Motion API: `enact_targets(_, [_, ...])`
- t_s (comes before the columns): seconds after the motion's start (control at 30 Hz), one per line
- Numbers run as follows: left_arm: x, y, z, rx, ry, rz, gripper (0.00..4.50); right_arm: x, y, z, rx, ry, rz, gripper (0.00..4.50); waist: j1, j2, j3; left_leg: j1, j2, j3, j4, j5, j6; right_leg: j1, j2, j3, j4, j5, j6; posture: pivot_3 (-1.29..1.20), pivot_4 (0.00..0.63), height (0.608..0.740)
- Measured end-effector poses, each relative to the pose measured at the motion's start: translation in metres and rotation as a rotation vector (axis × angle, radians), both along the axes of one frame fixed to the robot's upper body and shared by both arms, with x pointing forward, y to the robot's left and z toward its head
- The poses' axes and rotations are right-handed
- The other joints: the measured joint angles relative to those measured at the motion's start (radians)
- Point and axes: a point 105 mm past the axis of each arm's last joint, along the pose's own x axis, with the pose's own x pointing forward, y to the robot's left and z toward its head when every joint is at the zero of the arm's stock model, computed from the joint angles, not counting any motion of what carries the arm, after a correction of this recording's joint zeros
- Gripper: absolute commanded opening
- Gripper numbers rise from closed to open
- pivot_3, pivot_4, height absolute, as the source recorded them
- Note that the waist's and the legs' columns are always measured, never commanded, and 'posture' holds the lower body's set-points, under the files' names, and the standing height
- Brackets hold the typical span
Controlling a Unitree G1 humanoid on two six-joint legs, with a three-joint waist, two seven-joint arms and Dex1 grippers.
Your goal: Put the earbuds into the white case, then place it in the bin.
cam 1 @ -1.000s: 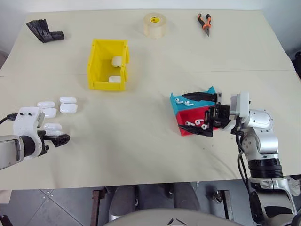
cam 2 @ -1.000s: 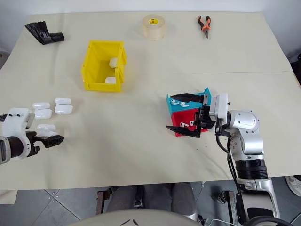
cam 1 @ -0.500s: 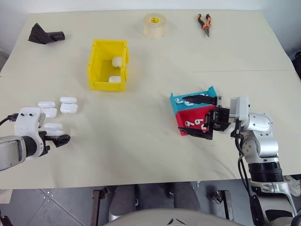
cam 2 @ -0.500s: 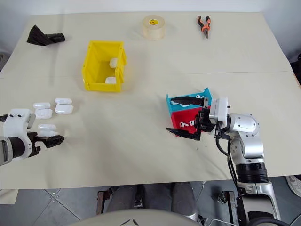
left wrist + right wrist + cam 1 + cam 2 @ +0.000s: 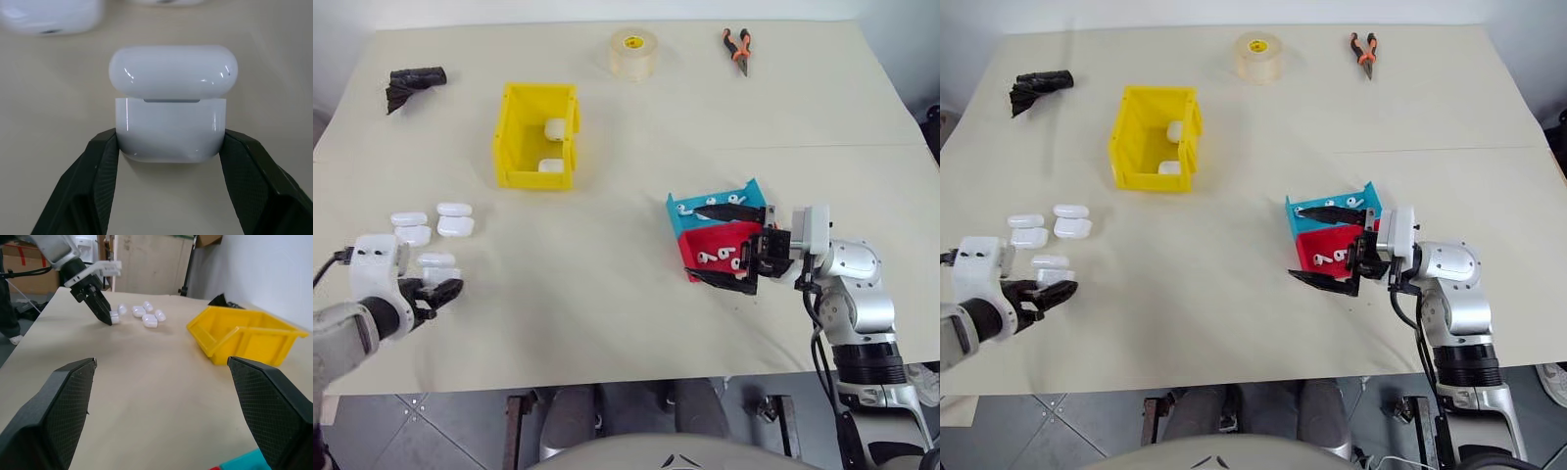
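- One wide cream bench [image 5: 626, 323] carried everything.
- Toward its far left stood the yellow bin [image 5: 537, 135], two white cases inside.
- My right hand [image 5: 732, 245] gaped around the blue and red trays [image 5: 717, 239], which held the earbuds [image 5: 717, 258].
- My left hand [image 5: 168, 161] was clamped on the white case [image 5: 172, 128], lid ajar, near the spare cases [image 5: 433, 222].

We see a yellow bin [image 5: 536, 135], glossy white cases [image 5: 433, 223], blue [image 5: 690, 211] and red trays [image 5: 705, 246], orange-handled pliers [image 5: 738, 48], beige table [image 5: 607, 274].
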Motion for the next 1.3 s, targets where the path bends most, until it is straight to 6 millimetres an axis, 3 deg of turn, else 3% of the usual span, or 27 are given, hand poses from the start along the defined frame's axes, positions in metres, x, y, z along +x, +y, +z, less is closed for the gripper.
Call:
enact_targets(0.23, [-0.002, -0.073, 0.034, -0.114, -0.531, -0.486, 2.73, -0.002, -0.024, 0.002, -0.077, 0.002, -0.069, 4.5, 0.008, 0.0, 0.0, -0.001, 0.0, 0.001, 0.0, 0.0, 0.001, 0.0, 0.0, 0.0, -0.001, 0.0, 0.0, 0.0, 0.15, 0.74])
enact_targets(0.43, [0.008, -0.131, 0.039, -0.195, -0.755, -0.815, 2.73, -0.017, -0.058, 0.01, -0.148, -0.014, -0.176, 4.5, 0.031, 0.0, 0.0, -0.002, 0.0, 0.001, 0.005, -0.001, 0.004, 0.001, 0.0, 0.0, 0.0, 0.001, 0.002, 0.0, 0.15, 0.74])
enact_targets(0.73, [0.031, -0.211, 0.045, -0.354, -0.937, -1.076, 2.73, -0.053, -0.111, 0.004, -0.233, 0.035, -0.397, 4.5, 0.054, -0.002, 0.0, -0.002, -0.001, 0.001, 0.01, -0.004, 0.008, 0.004, -0.001, 0.0, -0.003, 0.003, 0.006, 0.0, 0.15, 0.74])
enact_targets(0.83, [0.03, -0.228, 0.052, -0.386, -0.995, -1.137, 2.73, -0.062, -0.122, -0.001, -0.255, 0.055, -0.439, 4.5, 0.048, -0.002, -0.001, -0.002, -0.001, 0.001, 0.009, -0.004, 0.008, 0.004, -0.001, 0.0, -0.003, 0.003, 0.006, 0.0, 0.15, 0.74])
enact_targets(1.0, [0.028, -0.237, 0.051, -0.408, -0.997, -1.194, 2.73, -0.065, -0.131, -0.004, -0.273, 0.06, -0.471, 4.5, 0.046, -0.001, -0.001, -0.001, -0.001, 0.001, 0.01, -0.004, 0.008, 0.004, -0.001, 0.0, -0.003, 0.003, 0.006, 0.0, 0.15, 0.74])
enact_targets(1.17, [0.027, -0.234, 0.05, -0.395, -0.982, -1.221, 2.73, -0.041, -0.131, 0.009, -0.43, 0.121, -0.485, 4.5, 0.046, -0.001, -0.001, -0.002, 0.0, 0.0, 0.012, -0.004, 0.009, 0.004, -0.001, 0.0, -0.002, 0.003, 0.006, 0.0, 0.15, 0.74])
enact_targets(1.3, [0.023, -0.231, 0.047, -0.392, -0.966, -1.264, 2.73, -0.015, -0.115, 0.016, -0.628, 0.162, -0.438, 4.5, 0.045, -0.001, -0.001, -0.002, 0.0, 0.0, 0.012, -0.004, 0.009, 0.004, -0.001, -0.001, -0.002, 0.003, 0.005, 0.0, 0.15, 0.74])
